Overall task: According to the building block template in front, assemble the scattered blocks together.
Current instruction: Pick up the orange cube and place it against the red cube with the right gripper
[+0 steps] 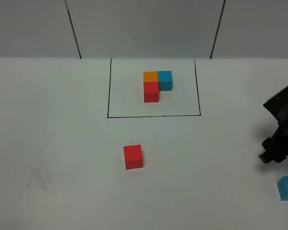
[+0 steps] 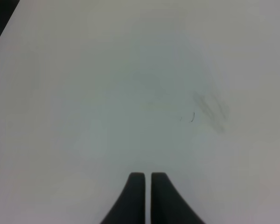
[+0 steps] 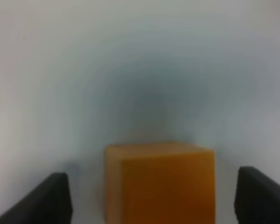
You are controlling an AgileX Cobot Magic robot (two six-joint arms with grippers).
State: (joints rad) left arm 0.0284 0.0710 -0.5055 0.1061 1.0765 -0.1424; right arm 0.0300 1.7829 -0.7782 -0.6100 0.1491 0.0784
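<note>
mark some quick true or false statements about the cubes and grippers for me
1. The loose red cube lies inside the black frame. False: it sits outside it, nearer the camera.
2. The left gripper is shut with nothing between its fingers. True.
3. The right gripper is clamped on a blue cube. False: its jaws stand open on either side of the orange cube, with gaps showing.
4. In the template, orange sits beside blue, and red is in front of orange. True.
</note>
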